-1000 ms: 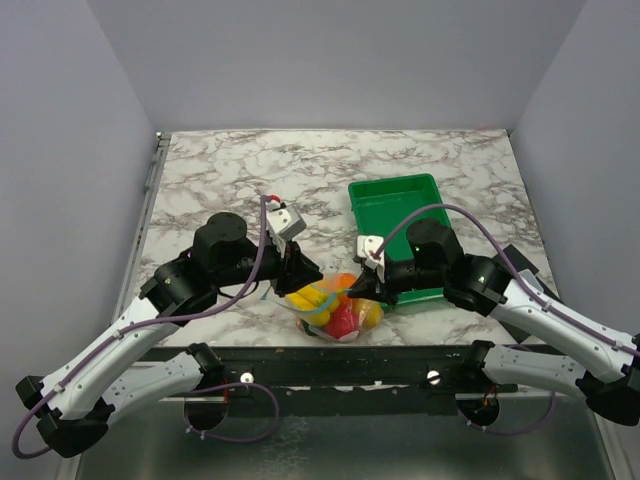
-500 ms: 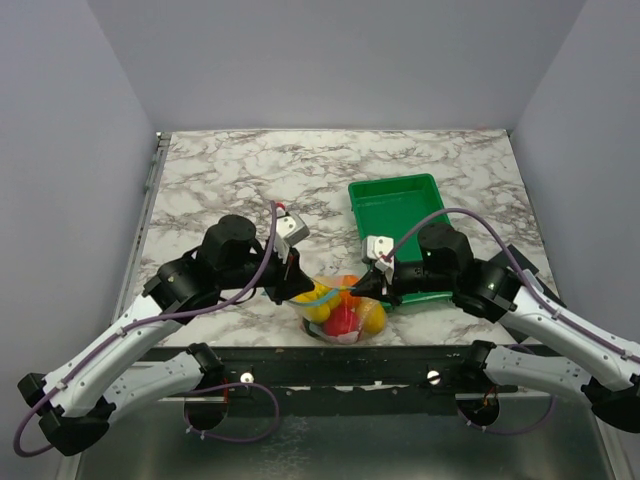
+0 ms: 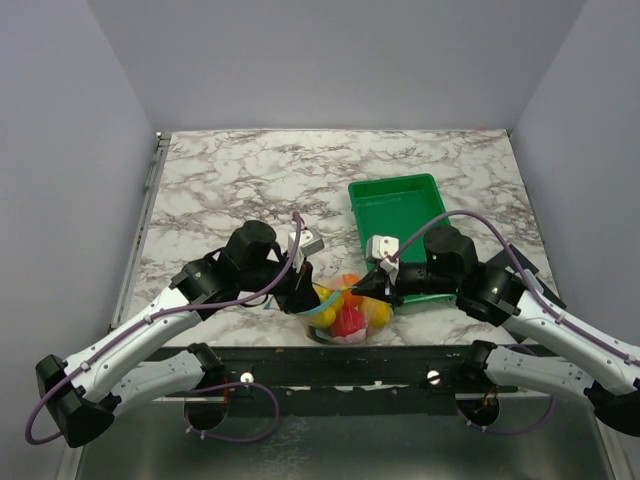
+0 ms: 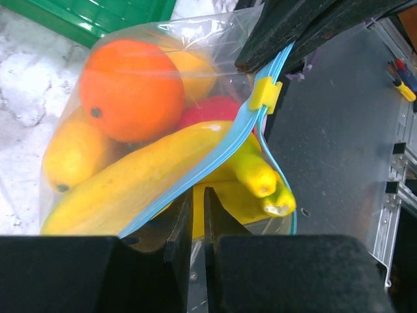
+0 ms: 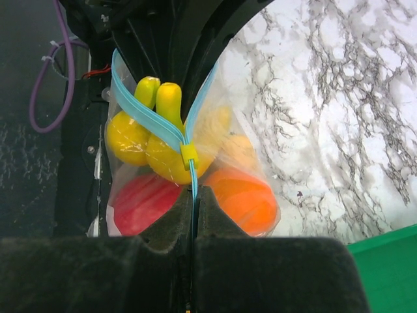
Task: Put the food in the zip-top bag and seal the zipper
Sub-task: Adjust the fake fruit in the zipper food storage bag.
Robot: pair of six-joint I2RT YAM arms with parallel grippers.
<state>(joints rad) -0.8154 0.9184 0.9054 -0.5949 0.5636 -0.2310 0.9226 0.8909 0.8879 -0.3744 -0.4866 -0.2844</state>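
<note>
Surface: white marble-pattern table (image 3: 230, 170), enclosed by plain grey walls (image 3: 330, 60) on three sides. A dark rail (image 3: 330, 362) runs along the near edge.

Landmark: green tray (image 3: 392, 205), right of the table's centre.

Zip-top bag (image 3: 345, 318): off the tray's near-left corner, at the table's near edge, stretched between the two claws. The food is inside it: banana bunch (image 4: 150, 176), orange (image 4: 130, 88), lemon (image 4: 75, 153) and a red fruit (image 4: 208, 111).

Right claw (image 3: 358, 290): over the tray's near-left corner, at the bag end nearest the tray. Its jaws are pressed together on the zipper (image 5: 140, 111), just behind the yellow slider (image 5: 189, 155).

Left claw (image 3: 307, 297): at the bag end away from the tray. Its jaws are nearly together, with only a thin slit showing. The clear film reaches its tips; cannot tell whether any is pinched.

Zipper: joined from the right claw to the slider. Beyond the slider its two blue lips spread apart, with banana tips poking out between them.
</note>
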